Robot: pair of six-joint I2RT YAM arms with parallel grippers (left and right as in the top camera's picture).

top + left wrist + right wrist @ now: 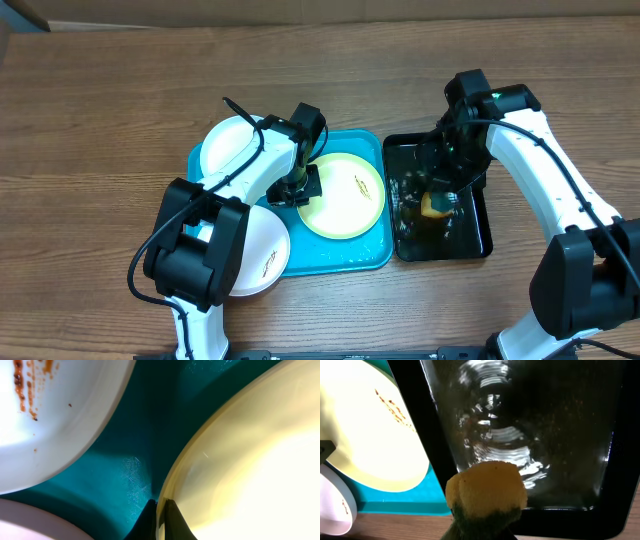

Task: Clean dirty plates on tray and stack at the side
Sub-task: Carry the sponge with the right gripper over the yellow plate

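The turquoise tray (340,255) holds the plate with the pale yellow-green rim (350,200), which has small brown smears. One white plate (230,145) lies at the tray's far left corner, and another white plate (262,255) lies at its near left corner. My left gripper (300,185) is shut on the left rim of the yellow-green plate (240,460); its fingers (161,510) pinch the edge. The white plate (50,415) beside it has brown smears. My right gripper (437,195) is shut on a yellow sponge (487,490) over the black tray.
A glossy black tray (470,245) with water in it stands just right of the turquoise tray and also shows in the right wrist view (545,435). Brown wooden table (100,100) lies all around.
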